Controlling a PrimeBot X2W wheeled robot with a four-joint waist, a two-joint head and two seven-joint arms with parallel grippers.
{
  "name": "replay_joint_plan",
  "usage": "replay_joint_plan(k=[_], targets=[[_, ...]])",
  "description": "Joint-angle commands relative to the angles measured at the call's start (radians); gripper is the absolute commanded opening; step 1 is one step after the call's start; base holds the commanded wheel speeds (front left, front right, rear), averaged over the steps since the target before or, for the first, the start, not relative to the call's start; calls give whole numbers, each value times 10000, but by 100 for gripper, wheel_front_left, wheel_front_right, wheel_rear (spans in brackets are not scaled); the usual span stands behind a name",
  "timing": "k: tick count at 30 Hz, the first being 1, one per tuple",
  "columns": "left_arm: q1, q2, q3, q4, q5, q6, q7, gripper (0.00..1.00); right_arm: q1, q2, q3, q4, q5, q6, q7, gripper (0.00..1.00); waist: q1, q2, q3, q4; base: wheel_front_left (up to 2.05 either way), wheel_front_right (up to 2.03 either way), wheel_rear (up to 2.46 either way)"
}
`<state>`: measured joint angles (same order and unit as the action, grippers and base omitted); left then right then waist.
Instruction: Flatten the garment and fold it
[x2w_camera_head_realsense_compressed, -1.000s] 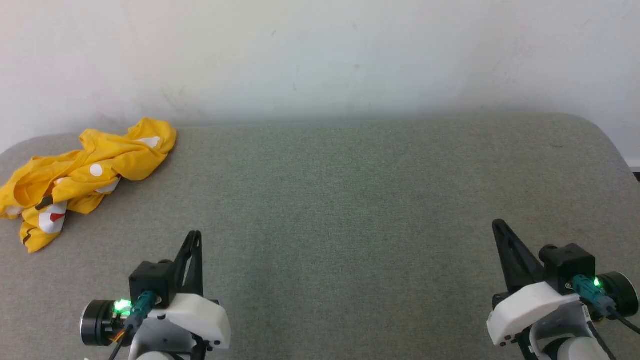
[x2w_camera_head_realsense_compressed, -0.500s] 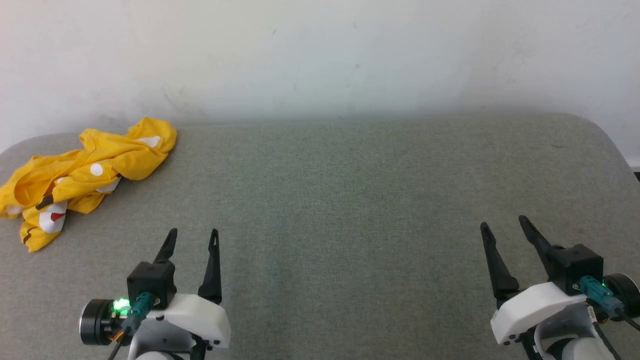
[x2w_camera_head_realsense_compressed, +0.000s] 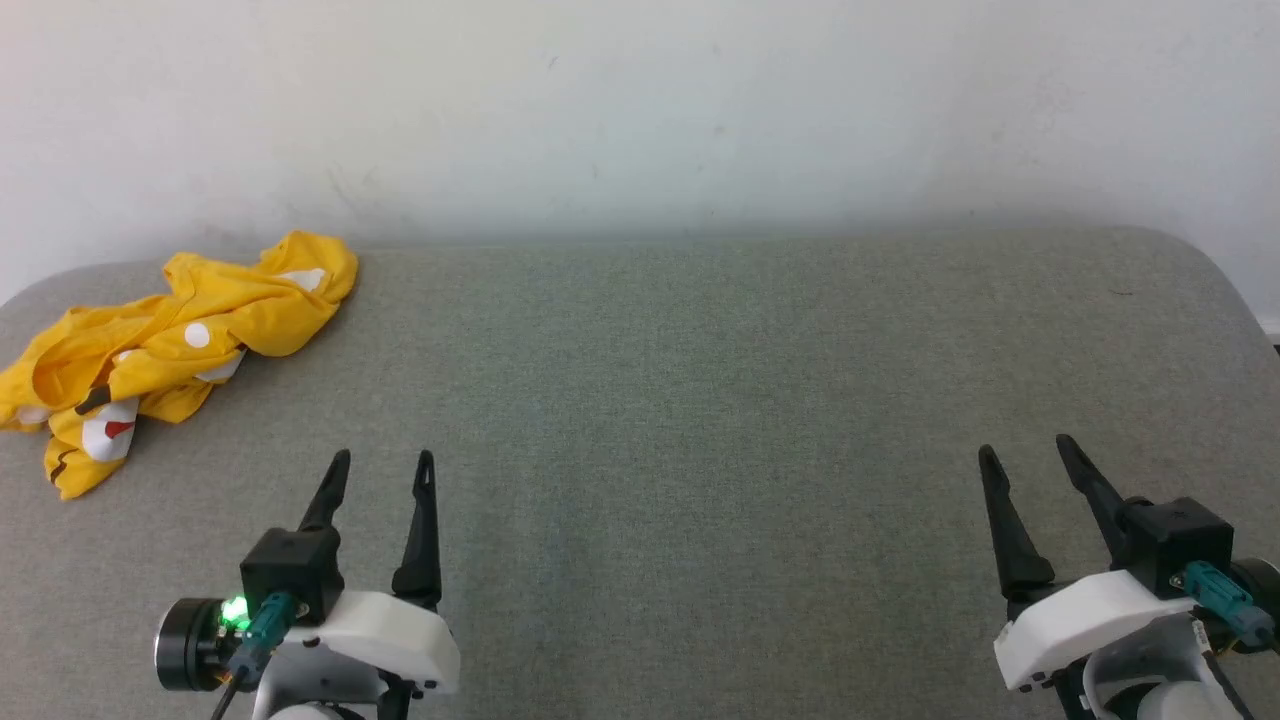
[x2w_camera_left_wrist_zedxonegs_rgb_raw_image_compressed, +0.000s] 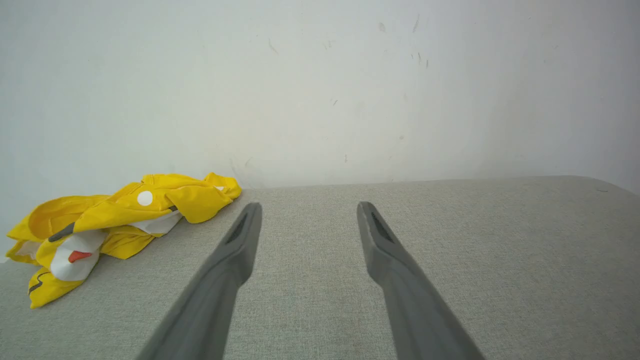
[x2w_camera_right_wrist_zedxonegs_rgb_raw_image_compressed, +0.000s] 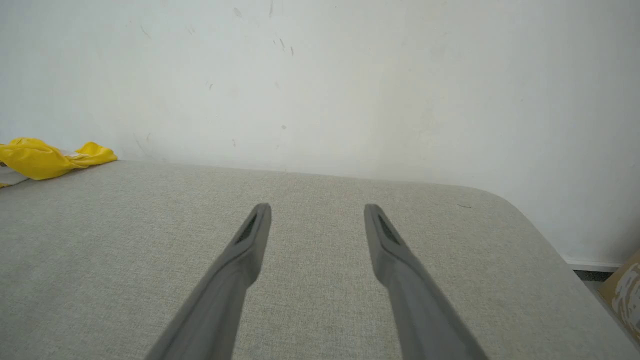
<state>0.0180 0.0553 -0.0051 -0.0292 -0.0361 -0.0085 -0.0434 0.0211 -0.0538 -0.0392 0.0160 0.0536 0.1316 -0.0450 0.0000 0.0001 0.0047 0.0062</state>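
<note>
Now both hands stand open. The left hand (x2w_camera_head_realsense_compressed: 384, 457) and the right hand (x2w_camera_head_realsense_compressed: 1027, 447), each shut a second earlier, are spread wide with nothing between the jaws. Both hover well above the near edge of the counter (x2w_camera_head_realsense_compressed: 700, 400), one left, one right. The T-shirt (x2w_camera_head_realsense_compressed: 180, 350) lies where it lay, crumpled in a heap at the far left corner, close to the wall (x2w_camera_head_realsense_compressed: 640, 110) and touched by neither hand. Flattening is not yet begun. The opening readies a first grasp; the left hand is nearer the heap, the right hand well apart from it.
</note>
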Motion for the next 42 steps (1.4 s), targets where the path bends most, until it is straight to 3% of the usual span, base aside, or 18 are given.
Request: replay_joint_plan(k=[1,20,42], targets=[[137,-11,24,-97,-84,-75,-111,100,48,7,-71,48,126,-2,-97,100,0,-1,9,18,0,0,0],[202,-18,100,-289,-462,-109,-508,100,58,13,-300,280,233,-3,-494,100,0,-1,79,557,0,0,0],[510,-27,127,-483,-911,-69,-967,100,207,19,186,722,381,-5,-953,100,0,-1,-117,1920,0,0,0]])
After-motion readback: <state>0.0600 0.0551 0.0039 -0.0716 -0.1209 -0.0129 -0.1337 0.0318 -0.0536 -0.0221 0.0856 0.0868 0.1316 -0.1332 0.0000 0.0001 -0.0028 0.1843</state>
